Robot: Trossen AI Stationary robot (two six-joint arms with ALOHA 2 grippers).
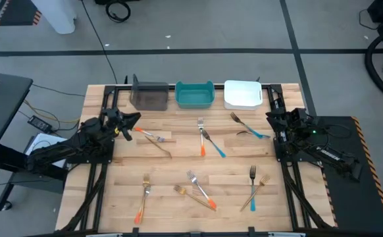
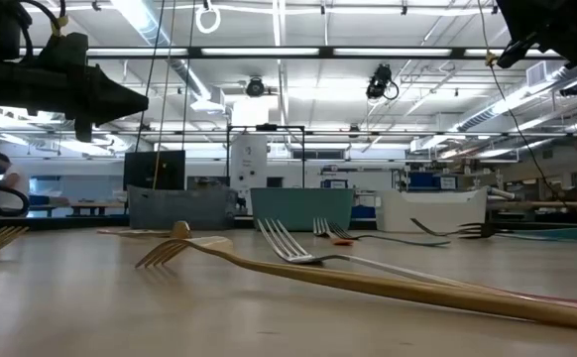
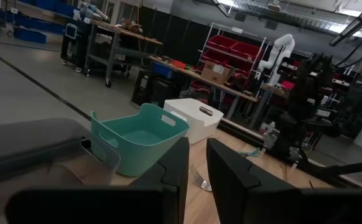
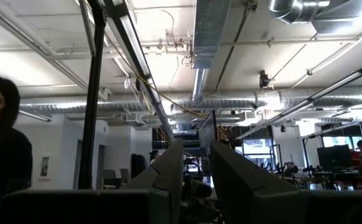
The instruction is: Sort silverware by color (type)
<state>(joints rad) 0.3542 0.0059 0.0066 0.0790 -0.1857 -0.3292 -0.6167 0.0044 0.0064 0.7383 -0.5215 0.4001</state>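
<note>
Lying scattered across the tabletop [image 1: 185,161], the forks [image 1: 203,138] with orange handles, blue handles and gold finish look wholly unsorted; none sits in the grey bin [image 1: 149,95], teal bin [image 1: 195,95] or white bin [image 1: 243,94] along the far edge. I'd judge sorting hasn't started. Next, one arm must reach in and pinch a slim handle flat against the wood. The left gripper [image 1: 127,125] waits at the left edge, the right gripper [image 1: 274,118] at the right, each with fingers slightly parted, a narrow gap between them, holding and touching nothing
</note>
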